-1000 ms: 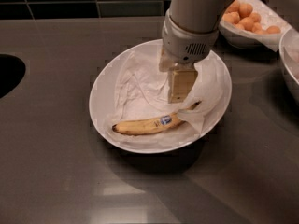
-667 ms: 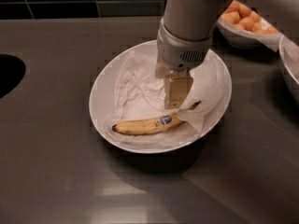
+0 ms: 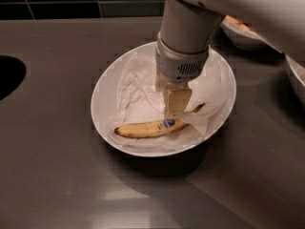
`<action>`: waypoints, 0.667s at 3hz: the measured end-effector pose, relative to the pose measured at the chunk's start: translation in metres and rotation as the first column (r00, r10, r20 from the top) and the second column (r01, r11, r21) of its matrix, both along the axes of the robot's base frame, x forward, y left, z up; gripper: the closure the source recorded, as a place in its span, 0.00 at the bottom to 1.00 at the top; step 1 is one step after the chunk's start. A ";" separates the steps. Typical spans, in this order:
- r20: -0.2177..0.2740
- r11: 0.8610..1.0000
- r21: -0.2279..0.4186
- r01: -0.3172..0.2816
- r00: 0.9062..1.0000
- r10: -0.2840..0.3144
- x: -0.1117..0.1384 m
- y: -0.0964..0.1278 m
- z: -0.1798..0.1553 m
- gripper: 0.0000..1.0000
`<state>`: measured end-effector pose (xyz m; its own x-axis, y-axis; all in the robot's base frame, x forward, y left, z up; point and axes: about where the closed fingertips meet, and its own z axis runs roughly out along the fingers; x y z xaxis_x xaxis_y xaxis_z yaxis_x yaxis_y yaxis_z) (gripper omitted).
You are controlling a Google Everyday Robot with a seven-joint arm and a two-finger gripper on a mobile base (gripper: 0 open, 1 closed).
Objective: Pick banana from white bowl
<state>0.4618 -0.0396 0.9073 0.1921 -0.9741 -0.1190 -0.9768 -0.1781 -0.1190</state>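
A robot claw (image 3: 177, 112) points straight down inside the white bowl (image 3: 102, 97). Its tan tip sits right at the banana (image 3: 147, 129), beside a small blue and white sticker (image 3: 167, 123). Only one flat tan face of the claw shows from this side, so I cannot tell whether it is spread or pressed together, or whether it touches the fruit.

The banana lies flat on its side. Most of its length runs out from under the claw toward the camera's left, and its dark stalk end pokes out on the other side, next to a fold of crumpled paper (image 3: 138, 85). The paper lines the bowl all around the claw and probably cushions the fruit and stops it sliding. The vertical pose suggests a grasp from above across the banana's narrow width. The fruit lies low, and the bowl's sloping wall would likely get in the way of a sideways reach.

Directly above the claw is a grey wrist housing (image 3: 181, 66). From it a thick pale arm (image 3: 238, 4) rises away to the upper right.

Behind that arm, up and right of the claw, a smaller bowl (image 3: 240, 35) shows a hint of orange. Far to the claw's right is the rim of a third bowl (image 3: 298, 78). Far to its left is a dark round opening (image 3: 7, 75) in the grey surface (image 3: 57, 175) that carries everything.
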 end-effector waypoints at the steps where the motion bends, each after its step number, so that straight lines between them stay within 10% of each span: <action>1: -0.007 1.000 -0.005 0.006 1.000 -0.006 0.000 -0.002 -0.006 0.50; 2: -0.011 1.000 -0.013 0.008 1.000 -0.008 -0.002 -0.002 -0.009 0.49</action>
<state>0.4602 -0.0412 0.8983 0.1832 -0.9771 -0.1085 -0.9794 -0.1718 -0.1061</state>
